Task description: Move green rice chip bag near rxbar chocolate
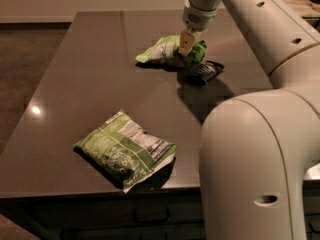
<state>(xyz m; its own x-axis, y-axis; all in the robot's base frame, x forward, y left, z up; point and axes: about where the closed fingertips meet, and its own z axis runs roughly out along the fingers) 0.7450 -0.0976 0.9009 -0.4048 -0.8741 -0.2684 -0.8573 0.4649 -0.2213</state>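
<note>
**Claw opening over the small green bag, black bar just beside it**

Camera view, the only one.

- Dark, glossy tabletop (90,74) fills most of the frame. One bright glint of light near its left edge.
- Pale arm (260,24) comes in from the upper right and reaches down over the far half of the tabletop. Its bulky rounded lower part (250,169) blocks the near right corner.
- Claw (187,46) points straight down at the far centre-right of the tabletop, opening over the small green bag (160,51). One tan finger (186,41) shows, at the crumpled top of the bag. The other is hidden behind it.
- Small green bag: light lime, puffy and wrinkled, with a white patch towards its left end. It lies stretched left to right under the claw, and a dark shadow runs along its near edge. Cannot tell whether its underside rests on the tabletop or is just above it.
- Black bar (205,71): small, rectangular, with pale lettering. It lies flat on the tabletop, just right of and nearer than the small green bag. Their edges meet in this view; actual contact is not certain.
- Large green bag (125,149): darker and flatter, white label facing up. It sits near the front edge of the tabletop, well apart from the other two things and angled to the edge.
</note>
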